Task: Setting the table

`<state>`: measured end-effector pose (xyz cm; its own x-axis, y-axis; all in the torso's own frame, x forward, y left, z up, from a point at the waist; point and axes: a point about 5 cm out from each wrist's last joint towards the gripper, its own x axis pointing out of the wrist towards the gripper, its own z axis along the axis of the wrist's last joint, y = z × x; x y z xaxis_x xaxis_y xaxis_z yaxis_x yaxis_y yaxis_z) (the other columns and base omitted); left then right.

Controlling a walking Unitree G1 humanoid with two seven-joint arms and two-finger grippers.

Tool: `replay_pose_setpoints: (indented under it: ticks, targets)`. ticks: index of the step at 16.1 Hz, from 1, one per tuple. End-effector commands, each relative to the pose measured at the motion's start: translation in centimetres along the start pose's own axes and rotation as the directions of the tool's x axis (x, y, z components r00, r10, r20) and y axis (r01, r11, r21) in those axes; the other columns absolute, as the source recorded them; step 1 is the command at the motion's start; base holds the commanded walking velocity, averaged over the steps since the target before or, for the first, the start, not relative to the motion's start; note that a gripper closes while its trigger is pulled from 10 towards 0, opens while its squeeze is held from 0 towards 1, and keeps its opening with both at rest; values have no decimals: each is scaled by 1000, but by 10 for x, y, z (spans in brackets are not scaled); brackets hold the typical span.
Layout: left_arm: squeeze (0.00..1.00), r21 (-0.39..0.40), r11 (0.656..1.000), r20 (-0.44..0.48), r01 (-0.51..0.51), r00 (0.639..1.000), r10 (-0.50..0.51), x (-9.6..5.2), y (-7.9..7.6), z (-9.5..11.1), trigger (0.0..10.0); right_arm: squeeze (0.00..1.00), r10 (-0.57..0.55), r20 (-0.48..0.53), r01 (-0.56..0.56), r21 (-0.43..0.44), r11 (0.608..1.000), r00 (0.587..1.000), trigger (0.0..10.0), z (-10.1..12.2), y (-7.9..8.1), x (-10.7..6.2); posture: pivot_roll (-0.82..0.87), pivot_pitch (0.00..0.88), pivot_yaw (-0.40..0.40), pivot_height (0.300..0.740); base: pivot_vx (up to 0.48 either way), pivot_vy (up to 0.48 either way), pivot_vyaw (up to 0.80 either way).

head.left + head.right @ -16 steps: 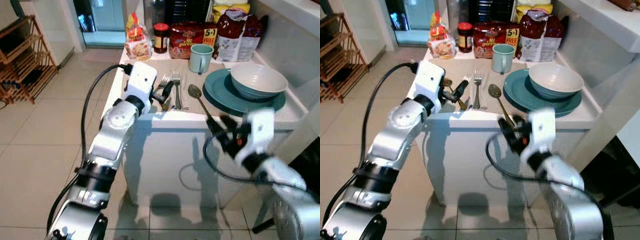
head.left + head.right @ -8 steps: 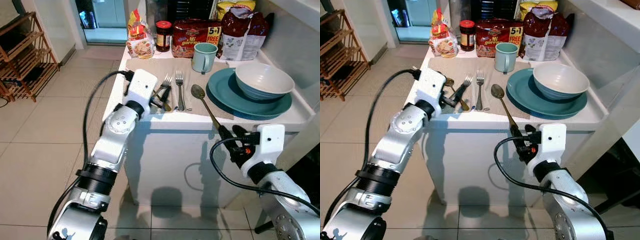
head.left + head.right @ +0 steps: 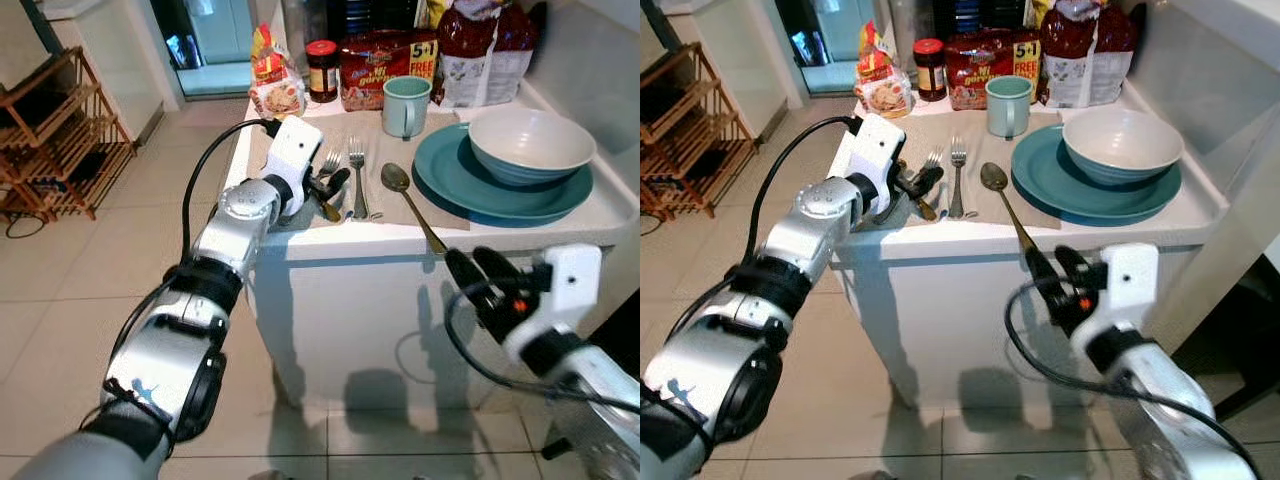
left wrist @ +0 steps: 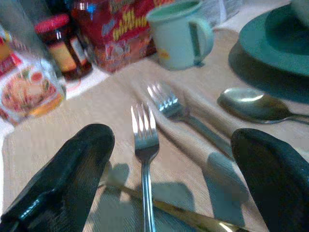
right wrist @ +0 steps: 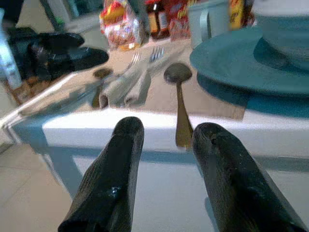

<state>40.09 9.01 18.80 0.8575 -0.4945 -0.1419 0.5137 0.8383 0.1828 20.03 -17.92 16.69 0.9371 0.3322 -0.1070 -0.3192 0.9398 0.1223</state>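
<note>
A beige placemat [image 3: 390, 145] lies on the white counter [image 3: 330, 238]. On it are two forks [image 4: 143, 140] [image 4: 169, 104], a gold utensil [image 4: 183, 215] and a spoon [image 3: 400, 188] whose handle reaches the front edge. A teal plate [image 3: 500, 198] holds a pale bowl [image 3: 530, 145], and a teal mug [image 3: 405, 105] stands behind. My left gripper [image 3: 330, 192] hovers open over the forks' handles at the mat's left side. In front of the counter and just below the spoon's handle end, my right gripper [image 3: 475, 272] is open and holds nothing.
A jar [image 3: 321, 70] and several snack packets [image 3: 385, 65] line the counter's back. A wall [image 3: 600, 60] rises at the right. A wooden rack [image 3: 55, 140] stands on the tiled floor [image 3: 90, 300] to the left.
The camera has shifted. My right gripper has drawn back a little from the counter's front edge and the spoon's handle. The left gripper stays over the forks.
</note>
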Motion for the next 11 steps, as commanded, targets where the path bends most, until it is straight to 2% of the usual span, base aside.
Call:
replay_pose_setpoints:
  ticks: [1,2,5,6,11]
  targets:
    - [0,-34,999,4,-8,1000,8,0,6,4,10000,0,39,-2,-39,-1,999,999,10000,4,5,-5,-209,79,144,740,0,0,0]
    - [0,-46,999,-3,-6,1000,6,1,7,3,10000,0,45,-9,-45,-4,999,999,10000,3,5,-6,-209,79,144,740,0,0,0]
    - [0,-247,969,4,-24,1000,26,1,17,2,10000,0,62,-45,-61,13,998,997,10000,6,7,-21,-258,108,156,740,0,0,0]
    - [0,-269,963,13,-9,1000,13,1,17,3,10000,0,63,-56,-63,8,998,996,10000,7,7,-24,-267,111,158,740,0,0,0]
    - [0,-225,974,-16,-28,1000,25,2,17,2,10000,0,64,-97,-67,-31,997,993,10000,10,6,-31,-301,117,150,740,0,0,0]
